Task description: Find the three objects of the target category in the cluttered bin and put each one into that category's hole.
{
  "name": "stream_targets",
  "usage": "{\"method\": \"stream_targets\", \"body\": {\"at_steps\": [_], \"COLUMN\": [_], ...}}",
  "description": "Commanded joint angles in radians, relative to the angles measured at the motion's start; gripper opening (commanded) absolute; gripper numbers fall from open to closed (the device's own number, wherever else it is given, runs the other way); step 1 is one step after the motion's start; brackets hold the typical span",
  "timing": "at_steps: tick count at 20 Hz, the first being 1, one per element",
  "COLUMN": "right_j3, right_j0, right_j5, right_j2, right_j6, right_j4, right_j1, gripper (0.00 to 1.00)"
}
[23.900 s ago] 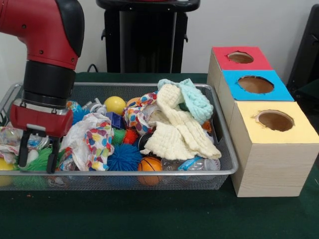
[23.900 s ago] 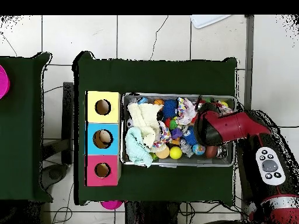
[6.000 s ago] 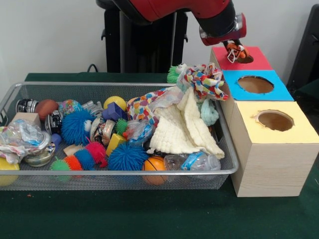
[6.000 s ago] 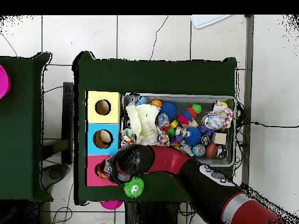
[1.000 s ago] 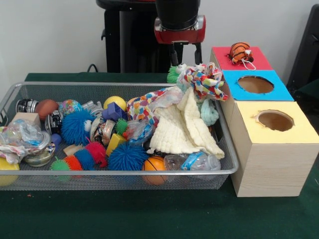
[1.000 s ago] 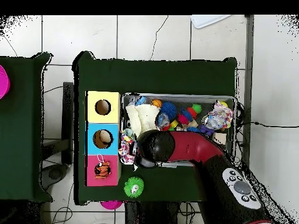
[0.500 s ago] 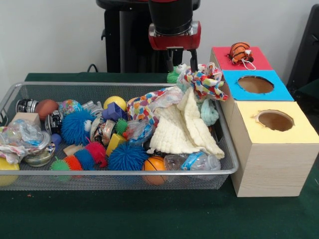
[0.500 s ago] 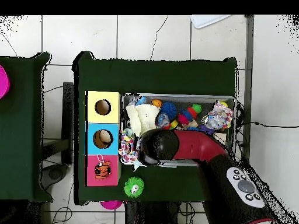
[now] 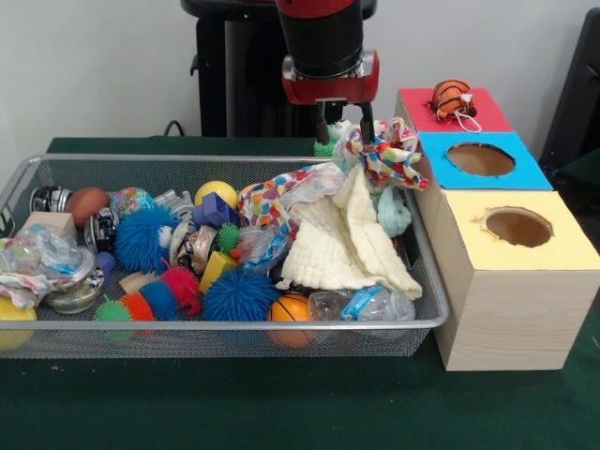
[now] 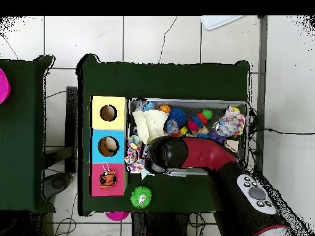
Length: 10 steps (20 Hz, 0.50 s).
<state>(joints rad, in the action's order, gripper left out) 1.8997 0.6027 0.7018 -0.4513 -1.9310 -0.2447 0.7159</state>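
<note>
Three holed boxes: red (image 9: pixel 448 112), blue (image 9: pixel 478 161), yellow (image 9: pixel 516 272), one mesh bin (image 9: pixel 234 326)

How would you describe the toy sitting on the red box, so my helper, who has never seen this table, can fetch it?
Look at the row of three wooden boxes beside the wire bin: yellow top, blue top, red top. On the red top, over its hole, sits a small orange plush toy with dark stripes and a white string loop. Nothing else rests on any box.

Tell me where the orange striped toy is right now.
In the front view, the orange striped toy sits on top of the red box, covering its hole, at the far right, behind the blue box.
</note>
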Motion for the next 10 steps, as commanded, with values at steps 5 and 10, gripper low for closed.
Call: {"method": "stream_targets", "body": {"at_steps": [5, 10], "right_j3": [0.03, 0.032], "right_j0": [0.001, -0.014], "right_j5": [-0.096, -0.1], "right_j2": [-0.029, -0.029], "right_j6": [-0.055, -0.066], "right_j4": [0.031, 0.038], "right_j1": [-0.074, -0.102], "gripper": [1.0, 1.0]}}
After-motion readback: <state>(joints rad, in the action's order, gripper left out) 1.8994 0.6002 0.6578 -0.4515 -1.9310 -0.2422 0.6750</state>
